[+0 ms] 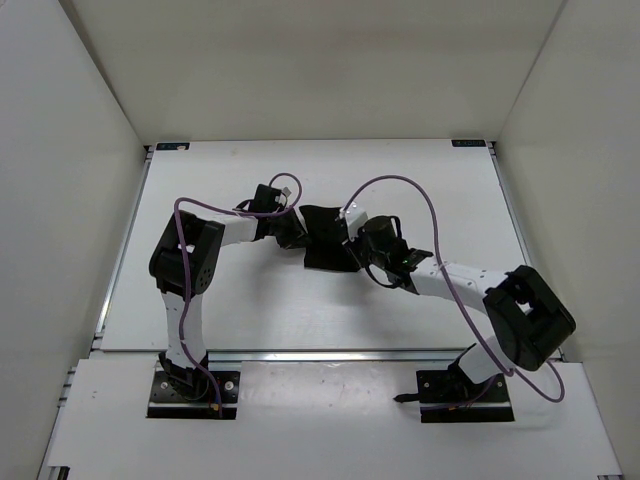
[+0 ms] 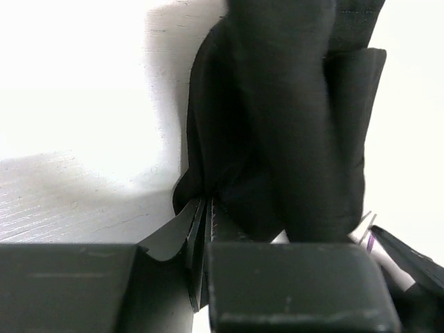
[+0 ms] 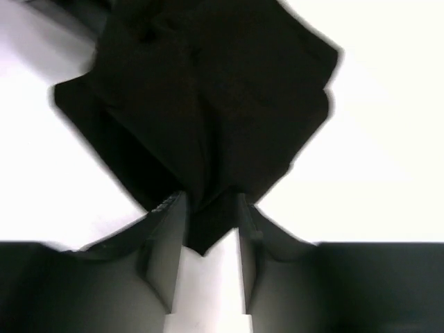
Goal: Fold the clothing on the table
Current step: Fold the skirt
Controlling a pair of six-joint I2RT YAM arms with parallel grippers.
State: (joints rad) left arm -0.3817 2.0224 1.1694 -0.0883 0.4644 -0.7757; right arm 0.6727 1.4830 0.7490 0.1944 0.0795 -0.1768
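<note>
**Left gripper.** We find the left gripper (image 2: 207,208) clenched on the clothing (image 2: 291,125). In the left wrist view its jaws stand almost together, and several thin layered edges of the black fabric run in between them. Above the jaws the garment rises in a thick vertical fold.

**Right gripper.** The right gripper (image 3: 211,205) has its fingers (image 3: 170,236) part-way apart. A pointed corner of the garment hangs down between them and fills the gap at the tips. Lower down, white table shows between the fingers. We cannot tell whether the fingers press the fabric or merely stand either side of it.

**Position of the garment.** In the top view the clothing sits near the middle of the table (image 1: 420,170) as a small bunched black bundle. The left gripper is at its left side and the right gripper at its right side.

**Edges.** In the right wrist view the outline is angular, with distinct corners to the left and right and creases running toward the lower point.

**Room for movement.** Bare white surface surrounds the bundle on every side. The metal rails (image 1: 123,250) at the table's borders lie well apart from it. White walls (image 1: 60,150) stand beyond the rails on the left, right and far sides. A purple cable (image 1: 440,225) arcs over the right arm.
</note>
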